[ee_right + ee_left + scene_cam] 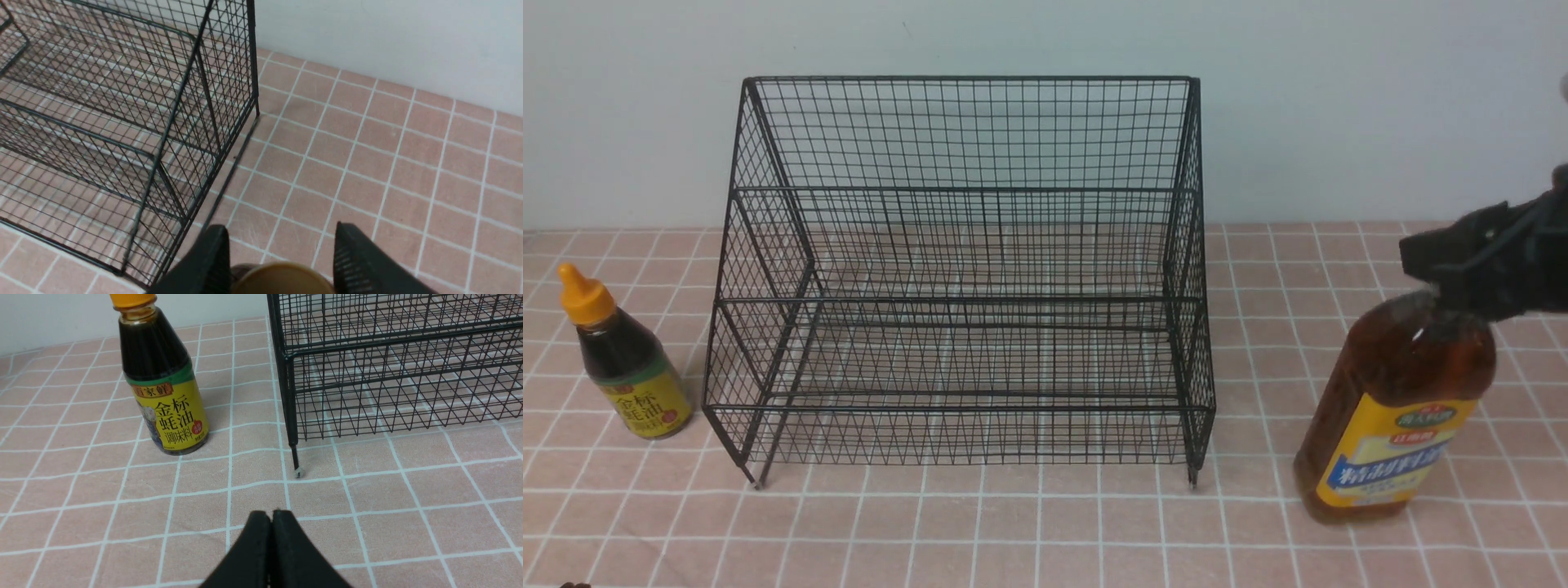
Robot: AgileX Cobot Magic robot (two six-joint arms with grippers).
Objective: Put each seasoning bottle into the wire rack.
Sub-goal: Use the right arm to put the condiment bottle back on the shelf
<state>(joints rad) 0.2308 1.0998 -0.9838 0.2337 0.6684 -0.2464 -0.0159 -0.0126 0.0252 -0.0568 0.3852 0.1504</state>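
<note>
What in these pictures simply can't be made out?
- Front view: the tall bottle has its neck hidden behind the right gripper.
- Right wrist view: its cap is cut by the frame edge, so whether the fingers touch it is unclear.
- Left wrist view: the small bottle has its nozzle tip cut off by the frame edge.
- Front view: the left gripper lies outside the frame.

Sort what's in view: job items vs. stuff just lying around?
Job: tall amber bottle, right gripper straddling its cap; small dark bottle; wire rack; left gripper, shut.
Not job: tiled tabletop; pale wall.
</note>
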